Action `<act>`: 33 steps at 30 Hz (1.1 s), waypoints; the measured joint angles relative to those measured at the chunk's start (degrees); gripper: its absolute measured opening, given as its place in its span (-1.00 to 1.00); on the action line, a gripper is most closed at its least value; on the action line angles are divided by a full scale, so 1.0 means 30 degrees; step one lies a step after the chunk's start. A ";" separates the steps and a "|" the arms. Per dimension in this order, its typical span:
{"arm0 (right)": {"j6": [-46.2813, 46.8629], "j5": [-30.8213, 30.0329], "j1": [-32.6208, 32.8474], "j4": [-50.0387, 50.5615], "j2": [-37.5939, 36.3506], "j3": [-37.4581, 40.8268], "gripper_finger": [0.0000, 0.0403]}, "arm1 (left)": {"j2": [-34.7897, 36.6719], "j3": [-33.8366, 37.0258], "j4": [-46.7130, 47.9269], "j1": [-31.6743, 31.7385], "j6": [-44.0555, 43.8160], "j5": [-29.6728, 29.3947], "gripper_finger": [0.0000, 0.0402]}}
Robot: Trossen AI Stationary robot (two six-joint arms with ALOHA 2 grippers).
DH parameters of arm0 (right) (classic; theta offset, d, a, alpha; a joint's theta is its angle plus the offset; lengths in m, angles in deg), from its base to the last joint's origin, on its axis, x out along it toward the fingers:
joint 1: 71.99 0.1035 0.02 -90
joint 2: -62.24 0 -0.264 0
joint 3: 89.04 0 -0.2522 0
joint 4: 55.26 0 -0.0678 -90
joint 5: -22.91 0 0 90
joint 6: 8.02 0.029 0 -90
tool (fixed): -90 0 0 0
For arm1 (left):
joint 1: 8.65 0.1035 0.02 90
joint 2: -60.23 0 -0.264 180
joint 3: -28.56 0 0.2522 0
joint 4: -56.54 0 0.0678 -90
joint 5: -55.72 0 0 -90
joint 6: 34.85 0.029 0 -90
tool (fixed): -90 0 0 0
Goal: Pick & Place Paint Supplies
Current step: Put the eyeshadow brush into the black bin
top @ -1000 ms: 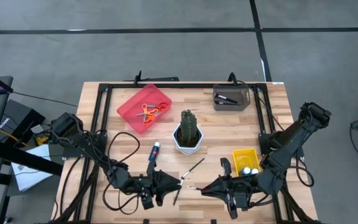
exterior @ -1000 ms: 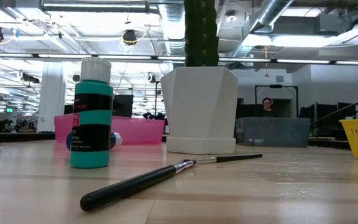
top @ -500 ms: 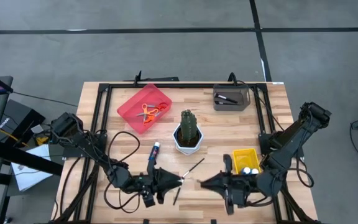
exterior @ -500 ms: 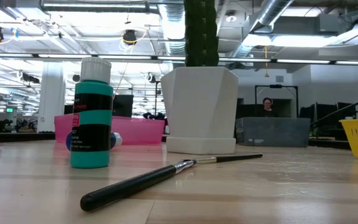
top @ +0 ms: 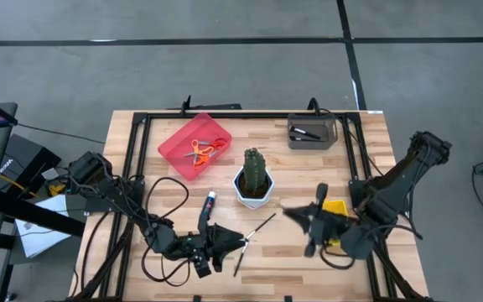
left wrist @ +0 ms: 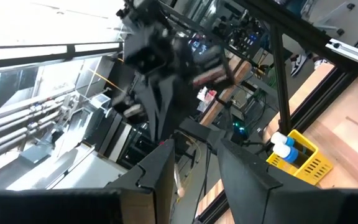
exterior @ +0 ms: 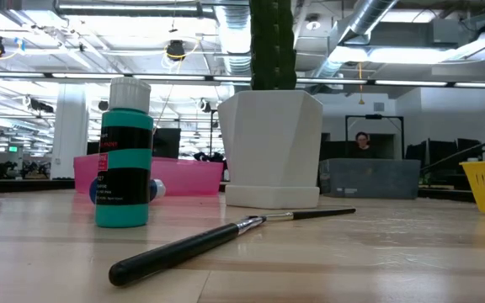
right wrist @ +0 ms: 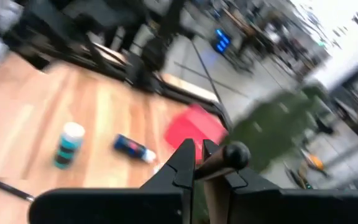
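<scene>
Right gripper (top: 290, 212) is raised over the desk (top: 309, 164) near the yellow bin (top: 335, 210), jaws clamped on a brush (right wrist: 219, 163). Left gripper (top: 241, 242) is held high over the front edge, jaws slightly apart, empty. Another brush (top: 254, 233) lies on the desk. One bottle (exterior: 125, 153) stands upright; another bottle (top: 210, 201) lies flat beside the cactus (top: 255, 170). Scissors (top: 200, 152) lie in the red tray (top: 177, 141).

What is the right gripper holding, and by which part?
A thin paintbrush, pinched by the right gripper on its handle near the rounded end.
</scene>
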 joint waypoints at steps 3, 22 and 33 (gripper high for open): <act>0.2365 -0.0899 -0.0201 0.2377 -0.0436 -0.0005 -0.95 | 0.0000 0.0000 -0.0001 0.0006 0.0007 -0.0094 -0.42; 2.0224 -0.2197 -0.5107 1.9889 -0.0901 0.0263 -0.95 | 0.0000 0.0000 -0.0100 0.0036 0.1005 -0.2031 -0.41; 1.9150 -0.1913 -1.0926 1.8879 -0.0992 0.3324 -0.95 | 0.0000 0.0000 -0.0087 0.0036 0.1010 -0.2345 -0.41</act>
